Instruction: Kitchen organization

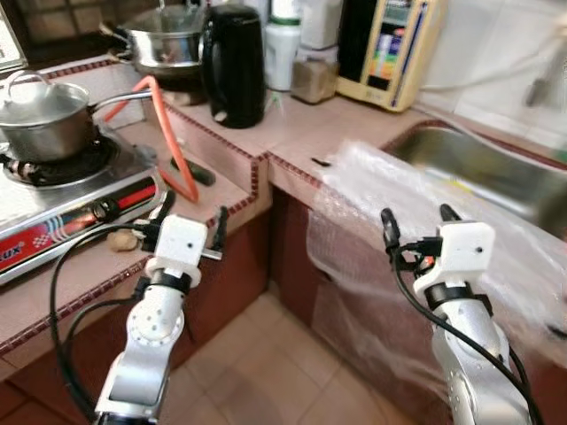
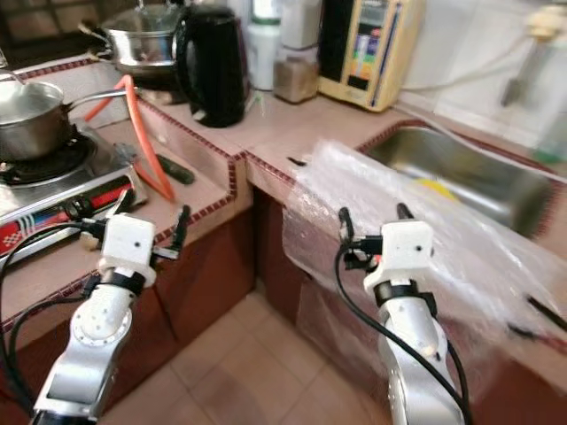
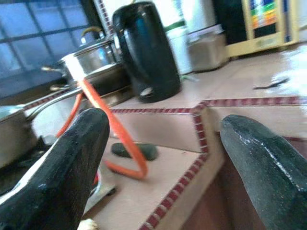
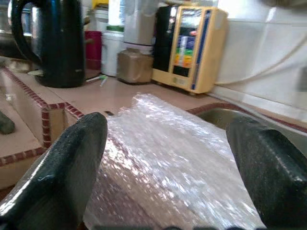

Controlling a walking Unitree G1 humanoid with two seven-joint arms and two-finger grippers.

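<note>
Clear bubble wrap (image 1: 416,190) is the likely thing to tidy: a crinkled, glossy sheet draped over the counter edge beside the sink (image 1: 496,168), hanging down the cabinet front. In the left eye view it lies just ahead of and slightly beyond the right gripper (image 1: 416,221), whose fingers stand wide apart and hold nothing. The sheet's long run follows the counter edge, crossing the line of that gripper's reach. The left gripper (image 1: 190,217), also spread wide and empty, hovers near the lower tiled counter by the gas stove (image 1: 53,199), well apart from the wrap, so the right arm is clearly the nearer.

The right eye view shows the same layout, the wrap spilling past the right gripper on both sides.

In the left wrist view, an orange hose (image 3: 120,139) and black kettle (image 3: 146,50) lie beyond the open fingers (image 3: 62,167).

From the right wrist view, the wrap sits directly between and ahead of the fingers (image 4: 62,167), bunched and shiny.
</note>
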